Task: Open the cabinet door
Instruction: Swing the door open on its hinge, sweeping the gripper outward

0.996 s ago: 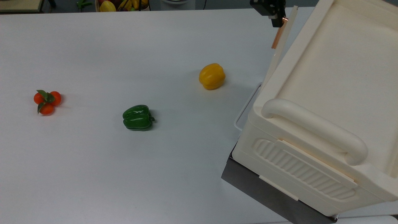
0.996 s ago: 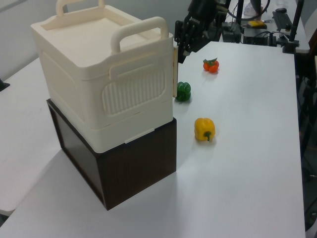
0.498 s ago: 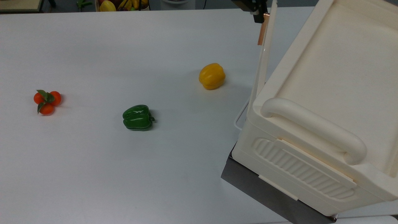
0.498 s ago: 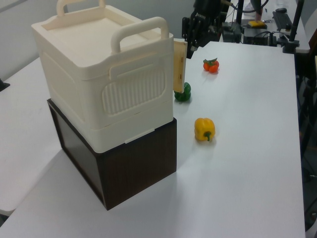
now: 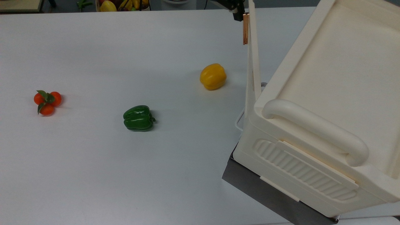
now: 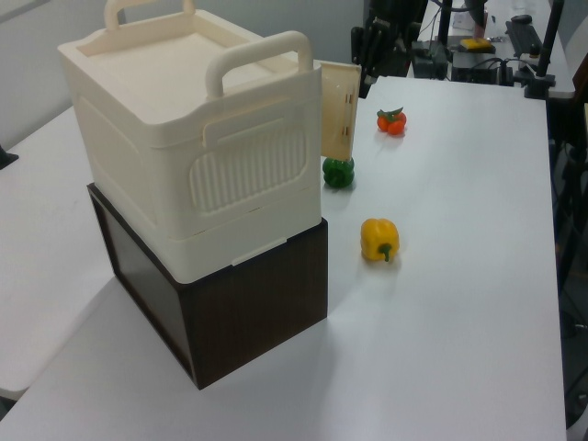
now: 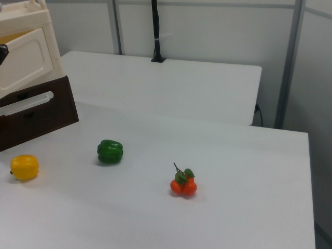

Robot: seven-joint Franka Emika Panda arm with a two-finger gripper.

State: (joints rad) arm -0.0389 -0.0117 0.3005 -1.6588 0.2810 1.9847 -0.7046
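The cabinet [image 5: 328,78] is a large cream box with a thick bar handle, standing on a dark base [image 5: 265,190] at the top view's right. Its cabinet door [image 5: 253,72] stands swung out, nearly edge-on in the top view. A copper strip handle [image 5: 245,28] runs along the door's far free edge. In the left view the door [image 6: 339,110] juts out from the cabinet's [image 6: 175,138] front corner. The right view shows the door's [image 7: 26,59] recessed rounded panel. My black gripper [image 5: 238,14] sits right against the top of the copper strip and, in the left view, just behind the door's free edge [image 6: 366,57].
A yellow pepper [image 5: 213,76] lies on the white table a short way from the open door. A green pepper [image 5: 138,117] and a cluster of small orange-red fruits [image 5: 47,101] lie further towards the top view's left. A thin white wire loop handle [image 5: 240,120] sticks out low on the cabinet's front.
The door has swung steadily further open. Its copper-edged free end and my gripper have moved together towards the top view's left.
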